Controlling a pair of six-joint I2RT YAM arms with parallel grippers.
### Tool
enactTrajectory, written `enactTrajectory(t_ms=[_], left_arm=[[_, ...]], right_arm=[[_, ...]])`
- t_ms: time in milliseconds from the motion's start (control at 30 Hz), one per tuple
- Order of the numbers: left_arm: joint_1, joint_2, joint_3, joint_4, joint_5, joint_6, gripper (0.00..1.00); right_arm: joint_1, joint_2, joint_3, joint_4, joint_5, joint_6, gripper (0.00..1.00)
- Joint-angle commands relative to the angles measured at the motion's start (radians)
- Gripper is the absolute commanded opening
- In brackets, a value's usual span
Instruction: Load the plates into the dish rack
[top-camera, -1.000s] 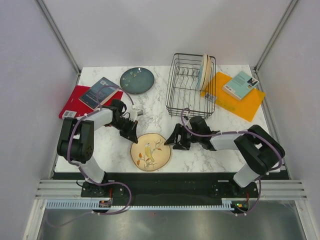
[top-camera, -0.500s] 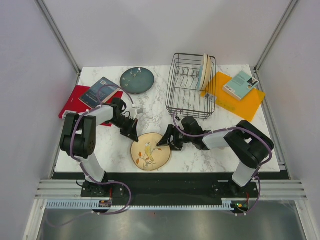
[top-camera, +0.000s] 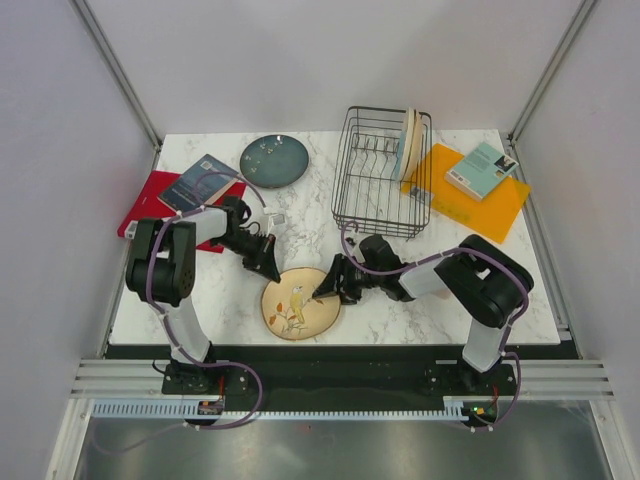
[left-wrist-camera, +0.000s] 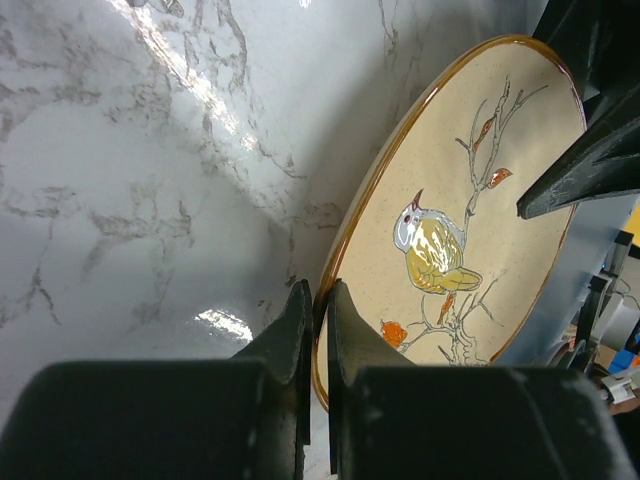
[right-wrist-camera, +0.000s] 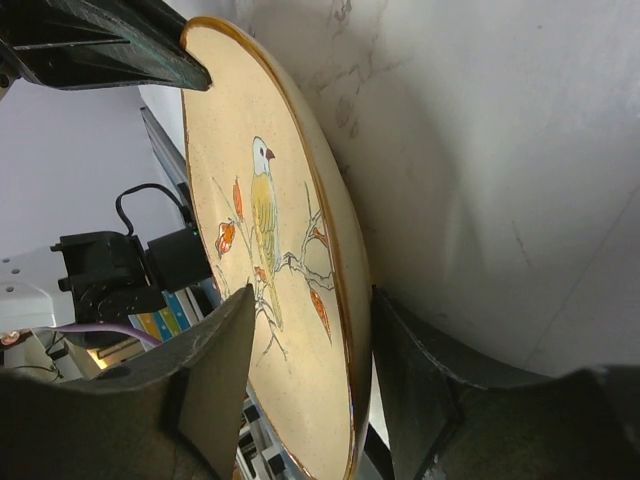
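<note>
Cream plate (top-camera: 300, 303) — yellow bird, orange leaves, brown rim; teal speckled plate (top-camera: 274, 160); black rack (top-camera: 375, 216)

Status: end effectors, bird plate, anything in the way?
Left end effector shut on bird plate rim. Right end effector open, astride its rim. Plate not racked. Only right arm between it and dish rack.

The left end effector (left-wrist-camera: 318, 305) sits at the near rim of the cream plate (left-wrist-camera: 480, 180), and its two dark fingers (left-wrist-camera: 290, 335) are pressed together on that rim. The plate carries a yellow bird on a branch with orange leaves. To the left of the plate lies the white marble surface (left-wrist-camera: 130, 170). A dark pointed part (left-wrist-camera: 590, 160) overlaps the plate's right rim.
</note>
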Motion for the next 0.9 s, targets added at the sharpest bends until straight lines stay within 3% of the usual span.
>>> enactTrajectory(t_ms=[0, 100, 233, 300, 367, 400, 533, 567, 667, 767, 867], left_arm=[[-0.040, 0.031, 0.006, 0.065, 0.111, -0.051, 0.02], [-0.040, 0.031, 0.007, 0.065, 0.105, -0.051, 0.02], [-0.038, 0.020, 0.010, 0.070, 0.073, -0.065, 0.02], [-0.038, 0.014, 0.012, 0.071, 0.046, -0.070, 0.11], [-0.037, 0.001, 0.015, 0.076, 0.026, -0.076, 0.16], [-0.035, -0.006, 0.016, 0.079, 0.004, -0.079, 0.24], [-0.029, -0.067, 0.024, 0.104, -0.077, -0.100, 0.45], [-0.029, -0.082, 0.030, 0.104, -0.097, -0.100, 0.48], [-0.018, -0.192, 0.044, 0.117, -0.171, -0.105, 0.52], [0.015, -0.327, 0.043, 0.154, -0.217, -0.165, 0.62], [0.048, -0.444, 0.027, 0.195, -0.238, -0.203, 0.66]], right_arm=[[0.050, 0.046, -0.009, -0.052, 0.098, -0.042, 0.57], [0.050, 0.048, -0.008, -0.054, 0.104, -0.045, 0.54], [0.048, 0.045, 0.035, -0.101, 0.092, -0.085, 0.42], [0.037, 0.028, 0.054, -0.152, 0.089, -0.106, 0.35], [0.019, -0.001, 0.068, -0.222, 0.069, -0.161, 0.13], [0.011, -0.012, 0.095, -0.270, 0.068, -0.189, 0.01], [-0.013, -0.066, 0.161, -0.515, 0.006, -0.400, 0.00], [-0.015, -0.079, 0.186, -0.585, 0.015, -0.535, 0.00], [-0.061, -0.142, 0.287, -0.758, 0.008, -0.690, 0.00], [-0.104, -0.205, 0.409, -0.877, 0.038, -0.751, 0.00], [-0.121, -0.216, 0.561, -1.024, 0.045, -0.821, 0.00]])
